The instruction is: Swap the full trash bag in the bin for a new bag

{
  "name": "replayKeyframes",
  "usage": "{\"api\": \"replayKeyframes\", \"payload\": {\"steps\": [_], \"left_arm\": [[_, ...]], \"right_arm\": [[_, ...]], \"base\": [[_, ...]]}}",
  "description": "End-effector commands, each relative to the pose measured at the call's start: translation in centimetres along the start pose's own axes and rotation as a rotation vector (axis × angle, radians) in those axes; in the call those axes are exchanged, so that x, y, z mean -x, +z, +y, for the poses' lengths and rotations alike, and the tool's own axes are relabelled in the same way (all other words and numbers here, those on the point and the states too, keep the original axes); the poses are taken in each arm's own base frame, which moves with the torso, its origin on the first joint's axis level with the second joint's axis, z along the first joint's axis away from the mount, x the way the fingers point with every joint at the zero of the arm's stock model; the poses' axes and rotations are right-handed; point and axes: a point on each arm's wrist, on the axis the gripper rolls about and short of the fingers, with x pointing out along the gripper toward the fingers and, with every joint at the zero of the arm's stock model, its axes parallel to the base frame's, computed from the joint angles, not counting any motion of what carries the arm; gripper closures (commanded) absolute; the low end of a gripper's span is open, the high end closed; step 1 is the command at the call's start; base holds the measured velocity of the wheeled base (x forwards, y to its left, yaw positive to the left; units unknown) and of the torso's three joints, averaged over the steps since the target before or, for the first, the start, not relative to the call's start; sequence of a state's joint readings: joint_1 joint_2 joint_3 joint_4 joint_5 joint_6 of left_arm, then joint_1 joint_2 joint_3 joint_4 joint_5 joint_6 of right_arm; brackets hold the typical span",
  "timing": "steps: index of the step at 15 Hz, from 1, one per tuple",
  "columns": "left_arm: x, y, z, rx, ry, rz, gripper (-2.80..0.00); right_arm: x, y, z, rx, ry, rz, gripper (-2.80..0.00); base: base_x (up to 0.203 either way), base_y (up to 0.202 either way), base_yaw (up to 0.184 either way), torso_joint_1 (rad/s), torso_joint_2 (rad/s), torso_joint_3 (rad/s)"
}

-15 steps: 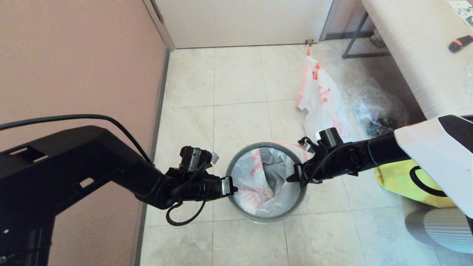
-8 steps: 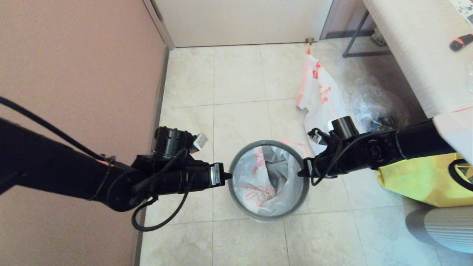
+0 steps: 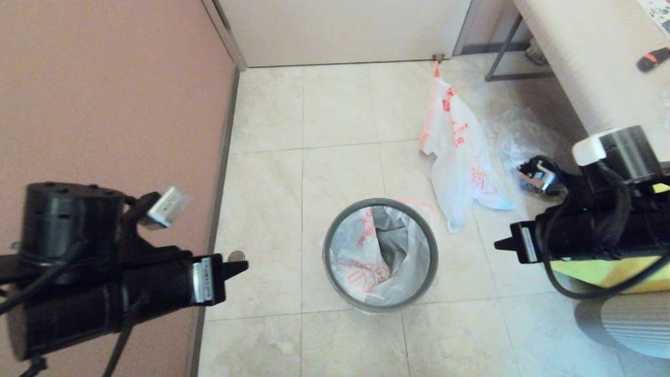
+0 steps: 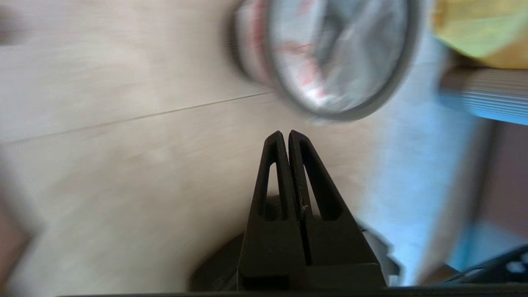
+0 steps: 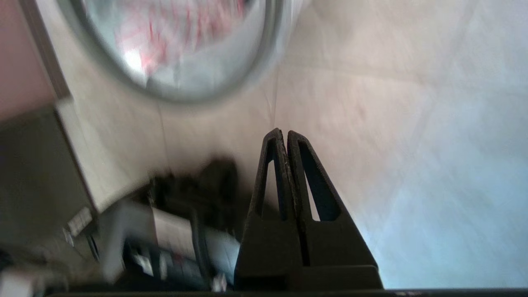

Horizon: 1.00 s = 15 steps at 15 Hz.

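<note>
The bin (image 3: 330, 267) stands on the tiled floor in the middle of the head view, a grey hoop round its rim. The new bag (image 3: 366, 262), white with red line print, lines its inside. The full trash bag (image 3: 460, 157) lies on the floor beyond the bin to the right, its orange drawstring tip pointing at the door. My left gripper (image 3: 242, 266) hangs shut and empty left of the bin, well clear of it. My right gripper (image 3: 500, 244) is shut and empty to the bin's right. Both wrist views show the bin rim (image 4: 406, 78) (image 5: 185, 97) ahead of the shut grippers (image 4: 285, 134) (image 5: 284, 133).
A yellow fabric tote (image 3: 602, 272) sits under my right arm. A clear plastic bag (image 3: 515, 141) lies by the covered table (image 3: 586, 68) at the right. A pink wall (image 3: 104, 104) runs along the left and a door (image 3: 340, 31) closes the far side.
Both grippers have drawn back from the bin's rim, the left one leftwards and the right one rightwards, and risen toward the camera. The bin and bags have stayed put.
</note>
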<state>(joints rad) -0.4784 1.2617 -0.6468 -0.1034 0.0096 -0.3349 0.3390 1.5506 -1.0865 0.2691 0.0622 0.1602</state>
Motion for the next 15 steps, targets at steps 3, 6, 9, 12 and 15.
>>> {"api": "replayKeyframes", "payload": {"steps": [3, 6, 9, 12, 15], "left_arm": [[8.6, -2.2, 1.1, -0.012, 0.165, -0.149, 0.0], [11.6, -4.8, 2.8, 0.005, 0.358, -0.212, 0.0], [15.3, -7.7, 3.9, 0.019, 0.441, -0.345, 0.0], [18.3, -11.2, 4.1, 0.073, 0.543, -0.475, 0.0], [19.2, -11.9, 3.9, 0.221, 0.603, -0.474, 0.0]], "right_arm": [[7.2, -4.9, -0.1, 0.016, -0.029, -0.094, 0.0], [10.8, -8.3, -1.2, -0.018, -0.08, -0.186, 0.0], [14.4, -11.0, -2.0, -0.144, -0.126, -0.324, 0.0], [17.8, -14.0, -2.0, -0.263, -0.163, -0.444, 0.0], [20.9, -17.9, -1.4, -0.29, -0.187, -0.543, 0.0]], "base": [[0.0, 0.0, 0.0, 0.0, 0.0, 0.0], [0.0, 0.0, 0.0, 0.0, 0.0, 0.0], [0.0, 0.0, 0.0, 0.0, 0.0, 0.0], [0.0, 0.0, 0.0, 0.0, 0.0, 0.0], [0.0, 0.0, 0.0, 0.0, 0.0, 0.0]]}}
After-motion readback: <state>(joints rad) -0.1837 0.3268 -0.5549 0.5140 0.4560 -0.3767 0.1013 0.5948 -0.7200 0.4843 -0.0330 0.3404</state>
